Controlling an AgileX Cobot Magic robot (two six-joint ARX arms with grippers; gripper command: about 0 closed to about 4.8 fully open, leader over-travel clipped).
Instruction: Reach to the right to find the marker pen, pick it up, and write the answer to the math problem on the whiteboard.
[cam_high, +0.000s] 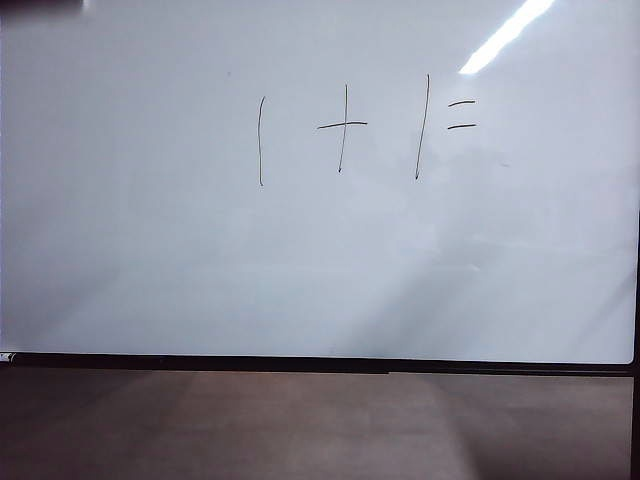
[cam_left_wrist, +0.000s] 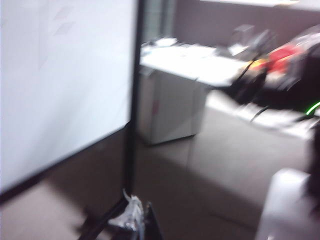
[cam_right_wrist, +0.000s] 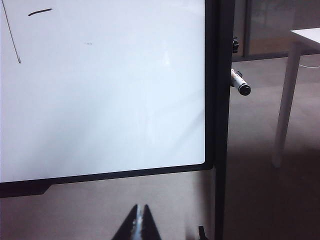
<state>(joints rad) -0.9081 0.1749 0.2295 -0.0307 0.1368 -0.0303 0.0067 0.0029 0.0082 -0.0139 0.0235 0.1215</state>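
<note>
Pen (cam_right_wrist: 240, 83) beyond board (cam_right_wrist: 110, 100) edge, up-right of pressed-together R pincer (cam_right_wrist: 140, 220), axis sticking out sideways; L pincer (cam_left_wrist: 137, 222) shut, empty.

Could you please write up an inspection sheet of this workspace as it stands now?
Surface: the whiteboard stands upright, glossy, with a black frame and a light glare at its upper right.
Job's things: the math problem reads one plus one equals; no answer follows it. The marker pen sticks out past the board's right frame edge, seen in the right wrist view.
Clutter: nothing seen on the board.
Grippers: the right gripper is shut and empty, low in front of the board's bottom right corner. The left gripper is blurred; it is shut and empty.
Cables: dark cables, blurred, by a far table.
Surroundings: grey floor, a white table, a white cabinet.
</note>
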